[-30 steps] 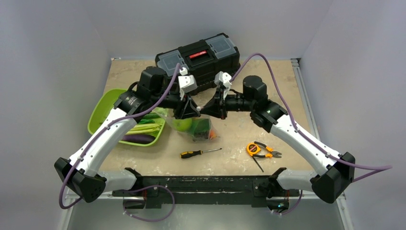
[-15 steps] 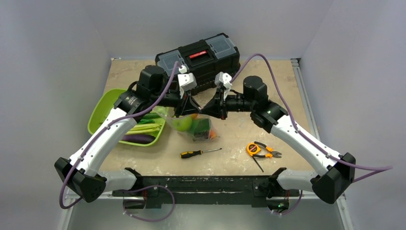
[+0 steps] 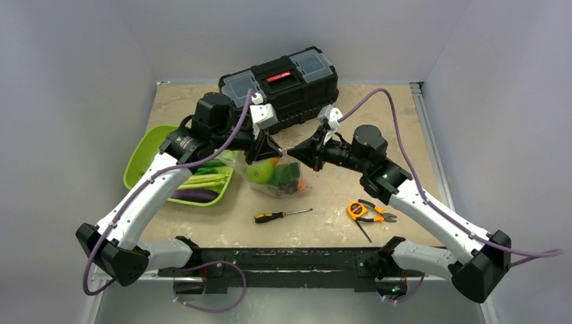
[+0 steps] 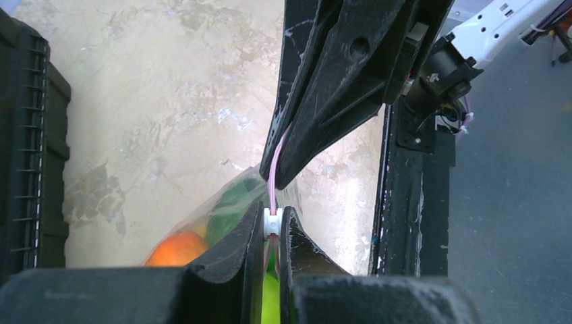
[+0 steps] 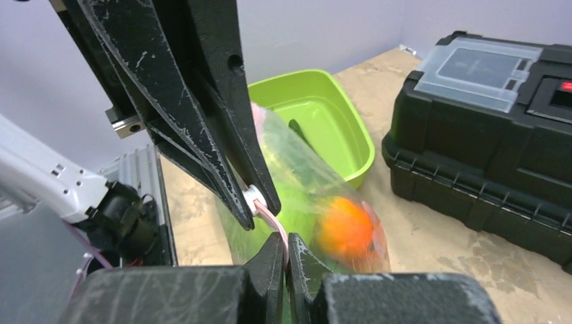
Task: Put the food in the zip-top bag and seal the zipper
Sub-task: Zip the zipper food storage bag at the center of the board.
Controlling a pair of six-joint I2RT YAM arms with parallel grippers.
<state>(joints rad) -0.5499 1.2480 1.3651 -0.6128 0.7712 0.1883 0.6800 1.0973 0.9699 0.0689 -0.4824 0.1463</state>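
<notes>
Pinching the pink zipper (image 4: 270,185) from both ends, the two arms meet at centre frame in the top view. The left end effector (image 4: 272,216) is pressed together on the strip, fingertips tight around it. The right end effector (image 5: 286,241) is clamped on that same strip just beside the left's tips, with only a short stretch of zipper between them. Below them the zip-top bag (image 3: 280,177) hangs above the surface (image 3: 378,128), in front of the black toolbox (image 3: 283,84). Inside I can see an orange (image 5: 344,226), a green apple (image 3: 258,173) and darker pieces I can't make out. The lime-green tray (image 3: 143,158) sits left of the bag. A screwdriver (image 3: 283,215) lies lower in the frame.
</notes>
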